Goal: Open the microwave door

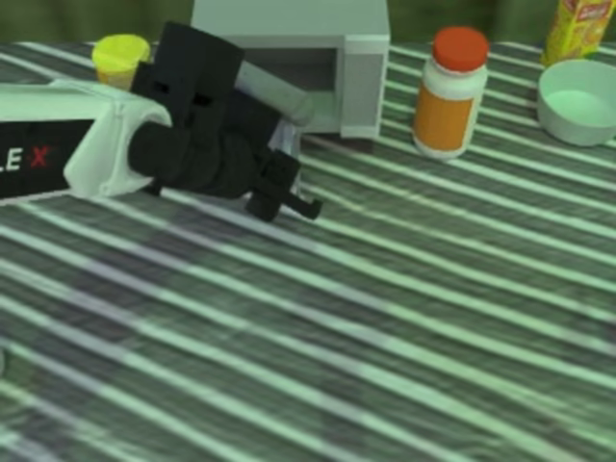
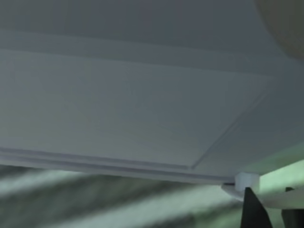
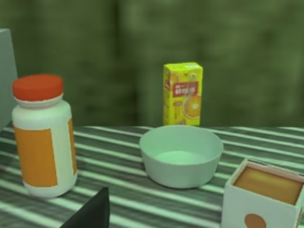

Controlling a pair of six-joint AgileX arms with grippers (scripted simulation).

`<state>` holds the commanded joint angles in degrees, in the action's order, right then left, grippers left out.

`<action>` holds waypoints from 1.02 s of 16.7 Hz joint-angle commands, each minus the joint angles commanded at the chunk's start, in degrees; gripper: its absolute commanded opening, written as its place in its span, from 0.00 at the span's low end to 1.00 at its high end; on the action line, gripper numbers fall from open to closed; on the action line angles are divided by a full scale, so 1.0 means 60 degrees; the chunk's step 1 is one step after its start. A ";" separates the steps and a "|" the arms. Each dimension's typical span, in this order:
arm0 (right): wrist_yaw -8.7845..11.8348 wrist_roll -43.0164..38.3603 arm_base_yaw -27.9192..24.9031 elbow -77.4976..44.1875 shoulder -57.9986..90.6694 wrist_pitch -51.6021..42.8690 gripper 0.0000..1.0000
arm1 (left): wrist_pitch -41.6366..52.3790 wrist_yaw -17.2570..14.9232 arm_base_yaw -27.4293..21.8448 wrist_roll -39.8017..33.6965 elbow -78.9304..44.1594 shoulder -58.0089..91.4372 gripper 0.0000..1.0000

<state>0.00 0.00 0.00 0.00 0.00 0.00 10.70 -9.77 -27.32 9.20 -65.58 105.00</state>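
The left gripper sits just in front of the microwave, its black fingers pointing toward the right side of the table; whether they are spread or closed, I cannot tell. The microwave door stands swung out from the oven, right behind the gripper and partly hidden by the arm — in the left wrist view its pale windowed panel fills most of the frame. Behind the arm stands a yellow cup. Farther right are a white bottle with an orange cap, a pale bowl and a yellow juice carton. The right gripper is out of sight — its wrist camera faces the bottle, the bowl and a small box.
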 joint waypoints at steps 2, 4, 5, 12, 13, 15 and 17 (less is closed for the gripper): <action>0.0000 0.0000 0.0000 0.0000 0.0000 0.0000 1.00 | 0.0000 0.0000 0.0000 0.0000 0.0000 0.0000 0.00; 0.0000 0.0000 0.0000 0.0000 0.0000 0.0000 1.00 | 0.0000 0.0000 0.0000 0.0000 0.0000 0.0000 0.00; 0.0000 0.0000 0.0000 0.0000 0.0000 0.0000 1.00 | 0.0007 -0.0078 -0.0077 -0.0054 0.0007 0.0006 0.00; 0.0000 0.0000 0.0000 0.0000 0.0000 0.0000 1.00 | 0.0089 -0.0464 0.0241 0.0568 0.0175 -0.0154 0.00; 0.0000 0.0000 0.0000 0.0000 0.0000 0.0000 1.00 | 0.0093 -0.0477 0.0250 0.0589 0.0181 -0.0158 0.00; 0.0000 0.0000 0.0000 0.0000 0.0000 0.0000 1.00 | 0.0093 -0.0477 0.0250 0.0589 0.0181 -0.0158 0.00; 0.0000 0.0000 0.0000 0.0000 0.0000 0.0000 1.00 | 0.0093 -0.0477 0.0250 0.0589 0.0181 -0.0158 0.00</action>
<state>0.00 0.00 0.00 0.00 0.00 0.00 11.26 -12.63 -25.82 12.73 -64.49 104.06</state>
